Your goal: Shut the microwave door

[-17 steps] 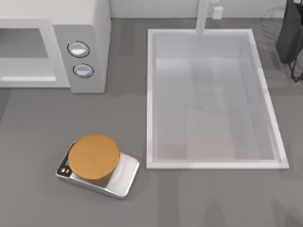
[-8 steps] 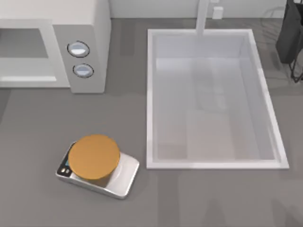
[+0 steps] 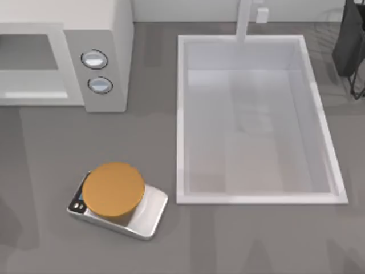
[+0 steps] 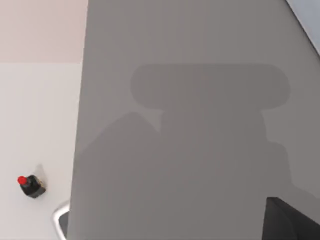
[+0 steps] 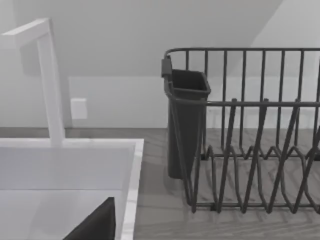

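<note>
standing open: microwave cavity | both arms' fingers state: cannot tell

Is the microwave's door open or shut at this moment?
Open: in the top view the microwave shows a bare front cavity with no window panel across it.

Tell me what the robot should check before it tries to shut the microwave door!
1. Microwave in sight, at the table's far left: ok.
2. Cavity open at the front, so the door needs shutting: not ok.
3. Where the door panel itself sits: cannot tell.
4. Scale stands apart from the microwave, nearer the front: ok.
5. Counter in front of the microwave free of things: ok.
6. Grippers open or shut: cannot tell.
</note>
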`<state>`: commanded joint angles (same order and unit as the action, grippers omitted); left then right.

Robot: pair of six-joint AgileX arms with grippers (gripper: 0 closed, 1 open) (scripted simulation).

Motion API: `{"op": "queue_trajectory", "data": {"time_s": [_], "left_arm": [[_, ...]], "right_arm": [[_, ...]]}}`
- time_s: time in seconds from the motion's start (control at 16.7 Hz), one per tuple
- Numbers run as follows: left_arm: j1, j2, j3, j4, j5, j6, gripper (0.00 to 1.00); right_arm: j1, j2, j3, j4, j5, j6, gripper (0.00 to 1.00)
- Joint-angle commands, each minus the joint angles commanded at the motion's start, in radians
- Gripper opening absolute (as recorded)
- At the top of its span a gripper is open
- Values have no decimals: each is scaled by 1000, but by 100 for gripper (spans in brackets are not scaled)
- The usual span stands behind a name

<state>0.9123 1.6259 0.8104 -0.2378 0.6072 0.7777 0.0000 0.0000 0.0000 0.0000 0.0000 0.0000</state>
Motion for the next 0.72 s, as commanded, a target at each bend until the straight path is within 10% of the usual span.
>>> {"op": "queue_trajectory", "data": {"time_s": [0.72], "left_arm": [[-148,-180,-177,78,-85,-152,0]], "right_arm": [[0,0,0,0,0,0,100]]}}
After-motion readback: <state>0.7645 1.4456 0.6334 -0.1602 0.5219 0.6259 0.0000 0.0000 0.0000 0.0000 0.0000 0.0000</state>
